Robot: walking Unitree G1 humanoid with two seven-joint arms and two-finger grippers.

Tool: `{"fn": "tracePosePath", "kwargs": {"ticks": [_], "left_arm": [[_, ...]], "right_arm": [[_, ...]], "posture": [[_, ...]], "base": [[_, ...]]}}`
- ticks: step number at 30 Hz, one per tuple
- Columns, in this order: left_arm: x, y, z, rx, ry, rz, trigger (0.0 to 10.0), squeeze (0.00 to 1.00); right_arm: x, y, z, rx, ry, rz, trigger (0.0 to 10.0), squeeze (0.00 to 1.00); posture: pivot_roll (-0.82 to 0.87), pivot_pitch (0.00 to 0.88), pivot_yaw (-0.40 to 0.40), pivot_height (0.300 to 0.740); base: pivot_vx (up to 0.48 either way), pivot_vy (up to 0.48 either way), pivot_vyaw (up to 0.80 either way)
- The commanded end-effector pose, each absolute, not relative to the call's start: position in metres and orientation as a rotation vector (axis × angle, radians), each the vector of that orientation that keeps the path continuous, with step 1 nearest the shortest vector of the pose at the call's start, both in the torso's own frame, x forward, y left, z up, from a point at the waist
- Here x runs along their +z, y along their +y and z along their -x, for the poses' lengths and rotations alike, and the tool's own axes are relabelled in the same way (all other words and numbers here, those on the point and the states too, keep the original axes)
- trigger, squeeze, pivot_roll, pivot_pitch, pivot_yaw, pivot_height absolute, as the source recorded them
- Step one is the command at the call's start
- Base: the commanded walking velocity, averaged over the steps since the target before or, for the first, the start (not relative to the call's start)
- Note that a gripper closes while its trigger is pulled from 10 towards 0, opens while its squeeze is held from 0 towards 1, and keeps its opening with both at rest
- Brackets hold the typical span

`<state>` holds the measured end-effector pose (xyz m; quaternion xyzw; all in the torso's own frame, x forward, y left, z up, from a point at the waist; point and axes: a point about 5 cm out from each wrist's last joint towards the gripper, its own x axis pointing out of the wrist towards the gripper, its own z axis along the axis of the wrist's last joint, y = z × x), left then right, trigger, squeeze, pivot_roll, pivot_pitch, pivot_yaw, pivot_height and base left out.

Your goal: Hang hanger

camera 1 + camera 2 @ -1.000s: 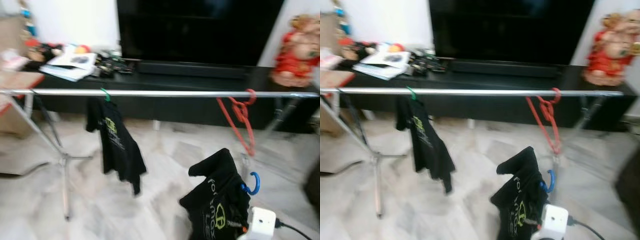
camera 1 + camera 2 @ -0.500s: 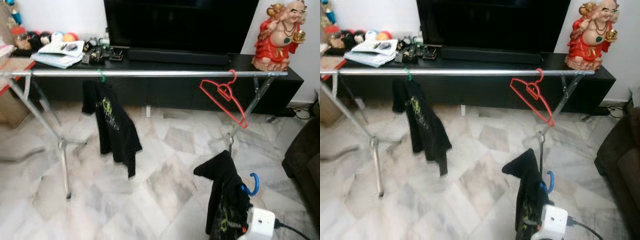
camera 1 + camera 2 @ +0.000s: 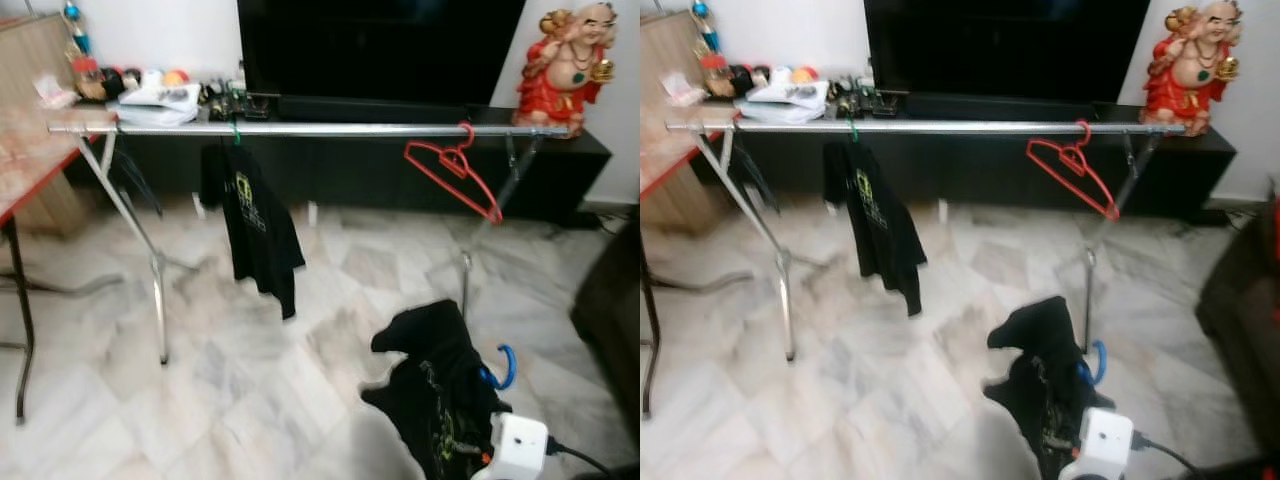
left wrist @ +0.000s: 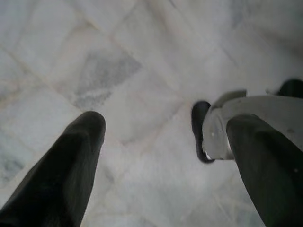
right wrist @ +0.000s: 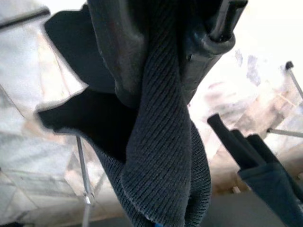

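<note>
The right gripper [image 5: 156, 90] was clamped on the black shirt [image 3: 440, 385], soft, light and floppy, with its stiff blue hook [image 3: 507, 366] free beside the grip, while the left gripper [image 4: 161, 156] hung released.

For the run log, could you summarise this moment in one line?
right pincer: shut on black shirt with blue hanger | rail: not reached

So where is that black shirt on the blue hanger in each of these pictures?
Left eye view: shirt low, right of centre, blue hook at its right.
Right eye view: shirt low, near centre.
Right wrist view: dark ribbed cloth pinched in the right hand, close up.
Left wrist view: floor between the left hand's fingers.
Shared landmark: the rail, red hanger on it.
</note>
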<state>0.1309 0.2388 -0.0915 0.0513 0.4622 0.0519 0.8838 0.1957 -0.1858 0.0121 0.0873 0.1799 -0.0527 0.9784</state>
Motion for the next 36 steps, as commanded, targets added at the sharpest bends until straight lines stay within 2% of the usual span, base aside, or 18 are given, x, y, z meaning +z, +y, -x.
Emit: {"fn": "tracePosePath", "kwargs": {"ticks": [1, 6, 21, 30, 36], "left_arm": [[-0.093, 0.240, -0.126, 0.114, 0.984, -0.105, 10.0, 0.00], [-0.093, 0.240, -0.127, 0.112, 0.976, -0.108, 10.0, 0.00], [-0.092, 0.240, -0.129, 0.127, 0.979, -0.090, 10.0, 0.00], [-0.092, 0.241, -0.128, 0.128, 0.981, -0.092, 10.0, 0.00], [-0.091, 0.251, -0.123, 0.141, 0.996, -0.095, 10.0, 0.00]], "right_arm": [[0.017, -0.184, -0.200, -0.098, 0.330, -0.169, 10.0, 0.00], [0.017, -0.184, -0.201, -0.098, 0.329, -0.170, 10.0, 0.00], [0.015, -0.184, -0.203, -0.103, 0.332, -0.168, 10.0, 0.00], [0.015, -0.185, -0.204, -0.103, 0.333, -0.164, 10.0, 0.00], [0.015, -0.186, -0.203, -0.105, 0.334, -0.163, 10.0, 0.00]], "posture": [[-0.06, 0.067, -0.017, 0.721], [-0.06, 0.059, -0.013, 0.721], [-0.06, 0.062, -0.012, 0.721], [-0.06, 0.071, -0.016, 0.721], [-0.06, 0.073, -0.015, 0.721]], "base": [[-0.326, 0.000, 0.00], [-0.304, 0.000, 0.00], [0.000, 0.000, 0.00], [0.000, 0.480, 0.00], [0.000, 0.480, 0.00]]}}
